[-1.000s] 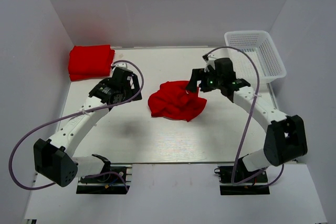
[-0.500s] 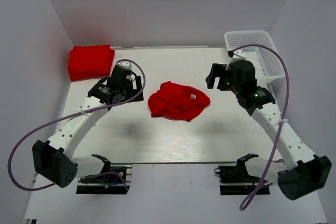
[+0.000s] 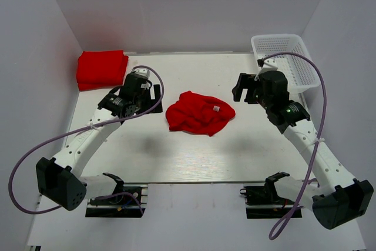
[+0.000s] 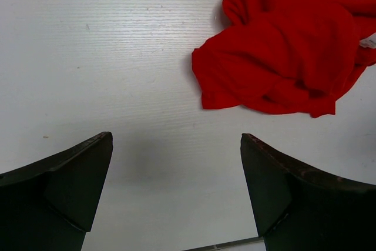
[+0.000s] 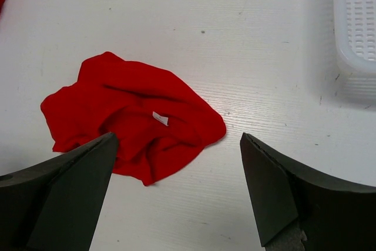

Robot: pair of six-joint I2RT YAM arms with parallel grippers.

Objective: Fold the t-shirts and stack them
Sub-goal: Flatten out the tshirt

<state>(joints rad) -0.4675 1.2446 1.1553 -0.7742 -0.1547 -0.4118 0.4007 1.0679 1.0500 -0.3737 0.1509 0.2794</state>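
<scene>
Setting up to flatten the crumpled t-shirt (image 3: 198, 113), which lies on the counter (image 3: 194, 157) ahead-right of the left claw (image 4: 176, 139) and ahead-left of the right claw (image 5: 179, 138), both spread wide and empty; next, pinch opposite edges, I'd judge.

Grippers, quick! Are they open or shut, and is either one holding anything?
Left gripper: open, holding nothing.
Right gripper: open, holding nothing.
</scene>
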